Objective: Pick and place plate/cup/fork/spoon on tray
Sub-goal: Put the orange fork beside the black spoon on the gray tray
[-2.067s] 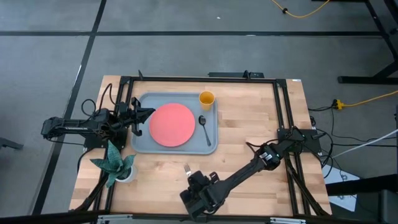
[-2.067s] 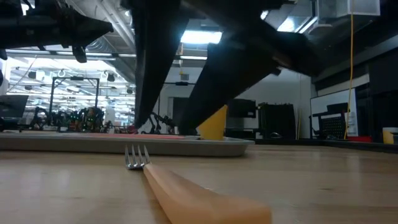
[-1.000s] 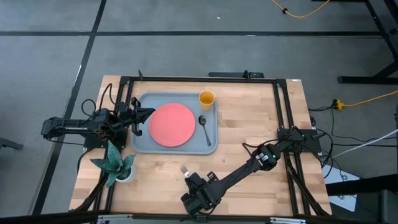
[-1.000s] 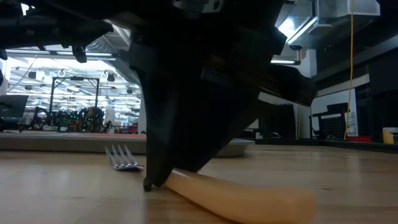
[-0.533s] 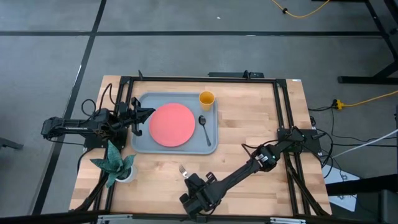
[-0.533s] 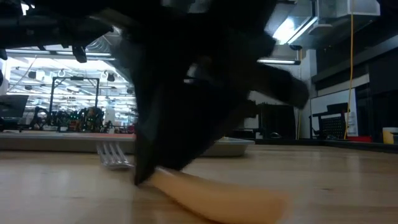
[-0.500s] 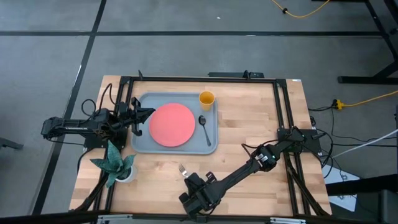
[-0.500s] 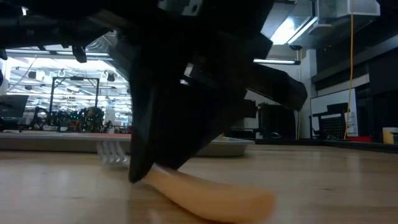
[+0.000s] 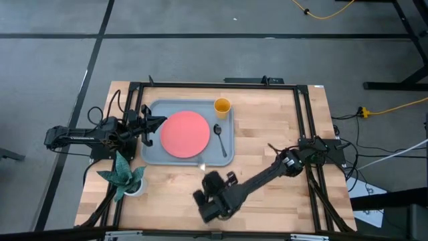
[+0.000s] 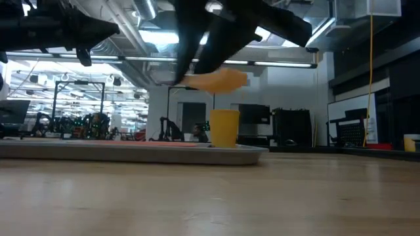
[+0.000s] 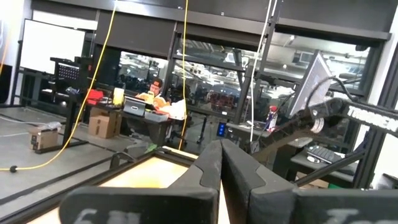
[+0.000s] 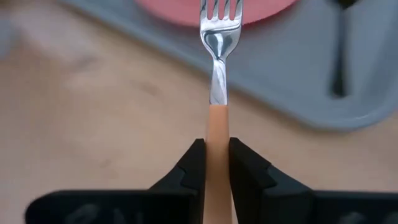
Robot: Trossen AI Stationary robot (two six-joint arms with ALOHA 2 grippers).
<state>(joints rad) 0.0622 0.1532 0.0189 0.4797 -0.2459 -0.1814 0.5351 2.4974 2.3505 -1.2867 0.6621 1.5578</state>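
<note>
Orange fork handle (image 12: 217, 146) sat clamped between the right gripper (image 12: 217, 163) fingers, tines pointing toward the tray's near rim. In the low view the fork (image 10: 213, 80) hung clear above the table (image 10: 210, 196) — nothing touching the wood. From above, the right gripper (image 9: 208, 182) was over bare table near the front edge, just short of the tray (image 9: 226, 155), with the tine end reaching toward that rim.

Farther back, the grey-blue tray carried the rest: the coral plate (image 9: 184, 134) in the middle, the dark spoon (image 9: 219, 137) lying beside it on its right, and the yellow cup (image 9: 222, 106) upright in the far right corner. Plate and spoon also showed past the tines in the right wrist view.

At the tray's left end, the left gripper (image 9: 148, 124) hovered by the rim — its fingers pressed together, holding nothing. A potted plant (image 9: 126, 176) stood near the table's front left corner.
</note>
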